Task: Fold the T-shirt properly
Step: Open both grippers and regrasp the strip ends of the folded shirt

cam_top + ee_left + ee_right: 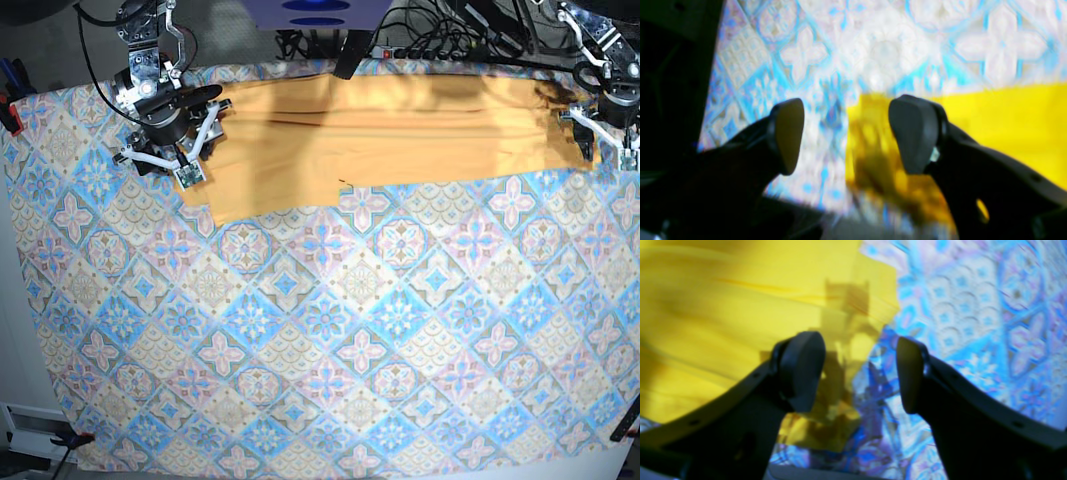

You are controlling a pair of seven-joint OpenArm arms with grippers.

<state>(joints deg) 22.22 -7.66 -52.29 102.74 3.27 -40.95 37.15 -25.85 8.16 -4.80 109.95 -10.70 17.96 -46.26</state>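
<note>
Base view: a yellow shirt lies in a long, wide strip along the far side of a bench covered by a patterned cloth in blue, pink and white tiles. A crease runs lengthwise along the shirt, and on the left of the view a flap of it reaches further toward the near side. The right tool is over the shirt's end at the left of the view; the left tool is at its other end.

Left wrist view, blurred: the tool's two dark, rounded fingers stand apart. One overlaps the bright yellow shirt, the other is seen against the cloth, and the shirt's edge shows between them.

Right wrist view: the tool's fingers are also apart, one in front of the creased shirt, the other in front of the cloth. Shadows fall on the shirt.
</note>
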